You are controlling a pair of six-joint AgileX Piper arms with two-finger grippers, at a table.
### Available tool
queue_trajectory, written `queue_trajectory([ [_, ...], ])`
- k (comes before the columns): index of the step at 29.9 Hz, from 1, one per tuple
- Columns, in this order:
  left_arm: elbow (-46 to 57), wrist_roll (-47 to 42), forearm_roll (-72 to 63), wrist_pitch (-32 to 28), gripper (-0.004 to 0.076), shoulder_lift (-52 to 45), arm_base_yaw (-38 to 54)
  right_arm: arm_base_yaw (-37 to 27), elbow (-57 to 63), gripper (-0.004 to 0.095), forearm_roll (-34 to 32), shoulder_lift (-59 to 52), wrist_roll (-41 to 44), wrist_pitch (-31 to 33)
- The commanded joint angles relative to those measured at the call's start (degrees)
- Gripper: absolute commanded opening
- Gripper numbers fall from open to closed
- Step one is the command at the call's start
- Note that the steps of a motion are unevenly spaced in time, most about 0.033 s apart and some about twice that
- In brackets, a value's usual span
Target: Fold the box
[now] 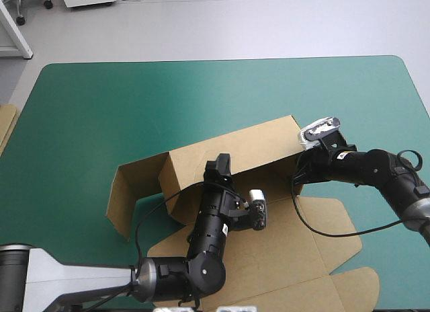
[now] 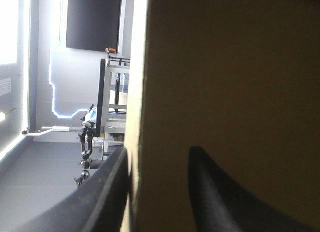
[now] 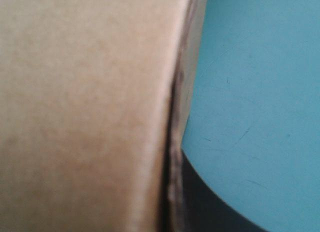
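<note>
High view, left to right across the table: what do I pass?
Spare board at the left edge of the table → raised end flap of the box → left gripper on its wall → right gripper at that wall's other end.

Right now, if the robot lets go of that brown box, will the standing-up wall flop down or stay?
Probably fairly stiff: the wall of the box stands straight where the right gripper pinches it, without sagging. Likely light too, being thin board. Let go, the wall may well swing down along its crease, since the side flap stands loose, untucked.
</note>
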Motion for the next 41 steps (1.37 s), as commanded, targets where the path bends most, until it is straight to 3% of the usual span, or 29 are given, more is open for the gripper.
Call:
queue_trajectory([
  [1, -2.49, 2.46, -1.92, 2.89, 0.0286, -1.71, -4.2, 0.23, -1.69, -0.0019, 2.89, -1.61, 0.43, -2.59],
  [10, -14.59, 12.46, -20.42, 8.41, 0.0286, -1.81, -7.78, 0.23, -1.69, -0.002, 2.41, -1.61, 2.48, -2.77],
  [20, -28.72, 15.43, -27.88, 4.04, 0.0286, -7.74, -4.64, 0.23, -1.69, -0.002, -0.04, -1.61, 4.72, -2.33],
  [29, -38.76, 20.54, -39.22, 1.58, 0.0286, -12.88, 11.84, 0.23, -1.69, -0.002, 0.34, -1.61, 6.44, -2.22],
  [41, -39.05, 30.32, -64.59, -4.61, 0.0286, -17.96, 49.01, 0.23, -1.69, -0.002, 0.34, -1.61, 9.67, -0.97],
])
